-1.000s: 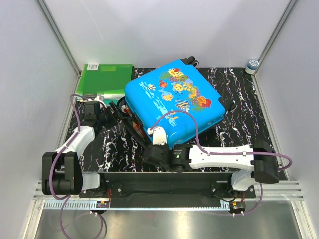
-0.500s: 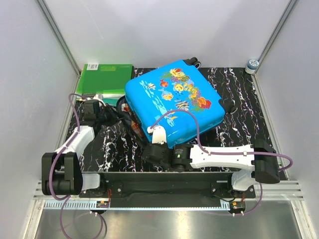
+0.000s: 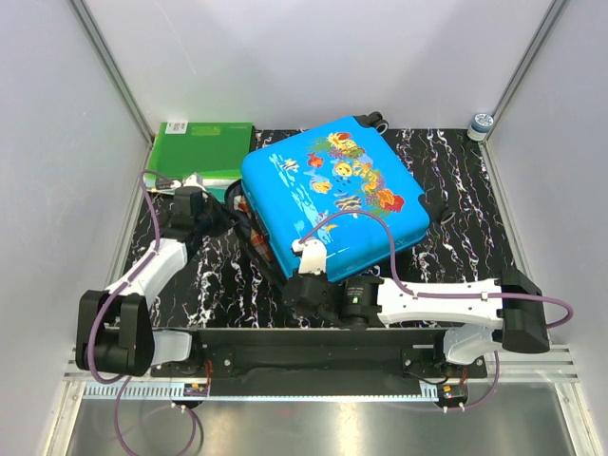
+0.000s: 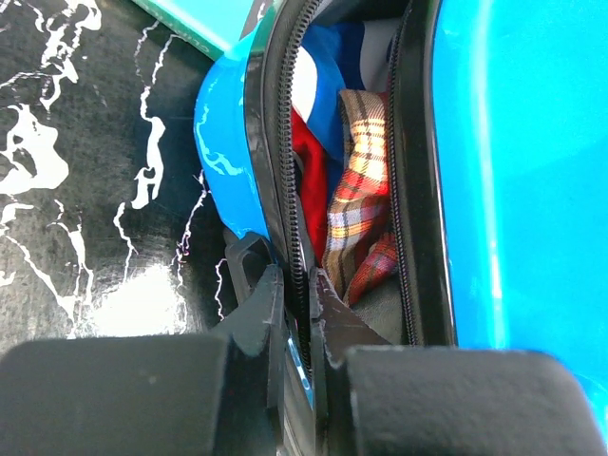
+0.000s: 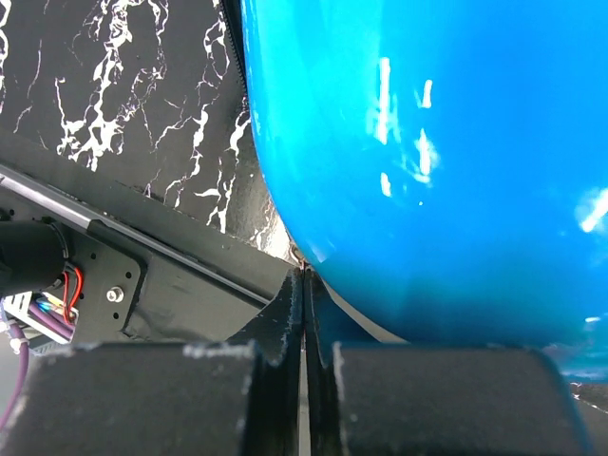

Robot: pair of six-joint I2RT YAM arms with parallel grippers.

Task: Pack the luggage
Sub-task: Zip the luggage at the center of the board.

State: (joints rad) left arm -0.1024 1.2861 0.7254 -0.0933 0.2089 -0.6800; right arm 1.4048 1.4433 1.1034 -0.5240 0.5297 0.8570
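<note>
The luggage, a bright-blue hard shell with a fish print, lies tilted on the black marbled table, lid nearly down. In the left wrist view a gap shows between its shells, with plaid cloth and red cloth inside. My left gripper is at its left side, shut on the zipper rim of the lower shell. My right gripper is at the near corner, under the curved shell. It is shut with a thin metal zipper pull at its tips.
Green folders lie at the back left, touching the luggage's left corner, with a teal edge beside the shell. A small jar stands at the back right corner. White walls close in three sides. The arms' base rail runs close below.
My left gripper has gone from open to shut on the zipper rim. The luggage and my right arm have shifted slightly right.
</note>
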